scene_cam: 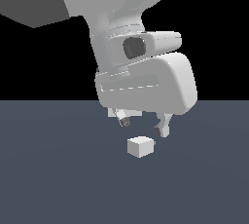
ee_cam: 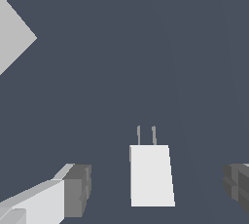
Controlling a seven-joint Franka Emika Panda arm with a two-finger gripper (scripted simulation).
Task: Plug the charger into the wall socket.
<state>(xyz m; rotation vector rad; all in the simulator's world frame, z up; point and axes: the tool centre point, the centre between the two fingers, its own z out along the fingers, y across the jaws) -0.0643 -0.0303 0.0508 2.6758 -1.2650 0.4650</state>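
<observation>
Below the white robot arm's jaws point(scene_cam: 144, 125), spread wide and holding nothing, the small white boxy charger point(scene_cam: 141, 146) lies on the dark grey worktop point(scene_cam: 58, 179), two thin prongs point(ee_cam: 146, 135) pointing away. It looks light and rigid; grip its flat sides, behind the prongs.

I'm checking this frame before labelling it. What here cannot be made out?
- Wall socket: wrist view's edge cuts it to one corner; no orange dot shows. Absent from the exterior view.
- Charger prongs: not visible in the exterior view.
- Claw: wrist view's edge crops both fingers.
</observation>
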